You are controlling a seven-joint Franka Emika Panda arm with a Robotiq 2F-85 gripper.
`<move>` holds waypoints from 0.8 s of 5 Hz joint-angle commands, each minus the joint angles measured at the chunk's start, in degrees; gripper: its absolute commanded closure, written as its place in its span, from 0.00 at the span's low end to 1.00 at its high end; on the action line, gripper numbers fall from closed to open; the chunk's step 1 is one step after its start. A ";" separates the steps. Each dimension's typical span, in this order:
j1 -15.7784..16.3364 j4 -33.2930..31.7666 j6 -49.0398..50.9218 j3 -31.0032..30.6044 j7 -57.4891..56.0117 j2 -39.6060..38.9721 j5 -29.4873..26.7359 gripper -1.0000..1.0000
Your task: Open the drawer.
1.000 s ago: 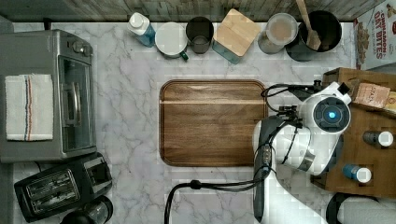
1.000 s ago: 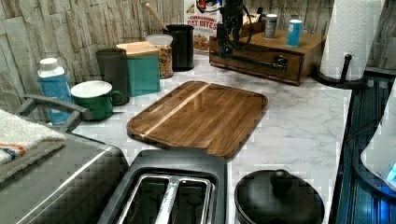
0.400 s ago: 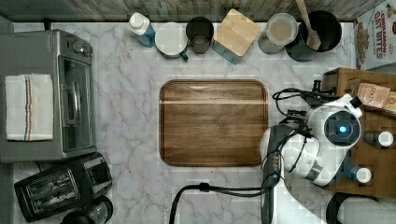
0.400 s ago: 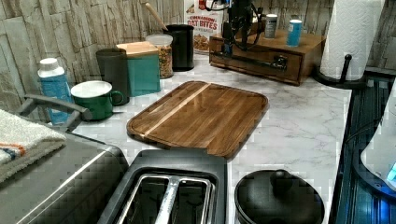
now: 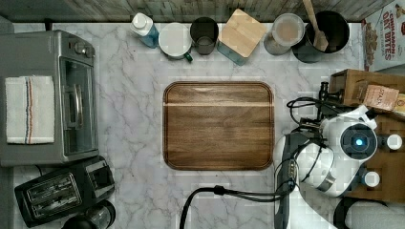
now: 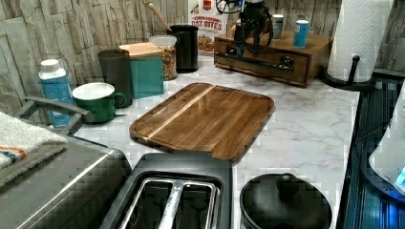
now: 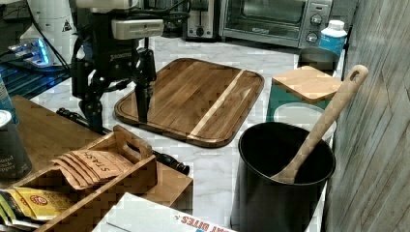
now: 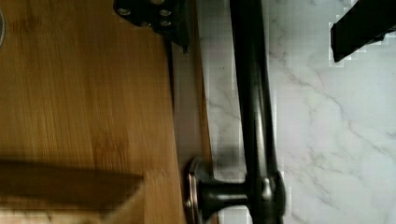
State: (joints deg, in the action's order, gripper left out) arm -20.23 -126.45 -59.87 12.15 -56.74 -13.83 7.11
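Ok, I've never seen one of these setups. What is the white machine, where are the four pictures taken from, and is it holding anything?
The white machine is a single robot arm standing at a marble counter. One picture looks straight down, two look across the counter from different sides, and the close-up comes from a camera on the arm's wrist. On the counter are a wooden cutting board, a toaster oven, a toaster and a green mug. The hand hangs in front of the wooden drawer, with its two fingers apart on either side of the black bar handle. It holds nothing yet, and the drawer looks shut.
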 commanded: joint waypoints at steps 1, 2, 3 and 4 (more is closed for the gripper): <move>-0.38 -5.70 -5.60 -2.60 1.04 -0.42 -8.09 0.00; 0.19 -6.08 -5.80 -2.61 1.11 -0.78 -7.88 0.00; -0.45 -5.24 -8.68 -1.89 -2.81 -3.89 -5.18 0.00; -3.41 -3.22 -10.58 -3.71 -9.49 -6.84 -6.88 0.00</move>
State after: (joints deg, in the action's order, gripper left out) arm -20.84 -129.81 -70.11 9.83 -59.81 -17.00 1.87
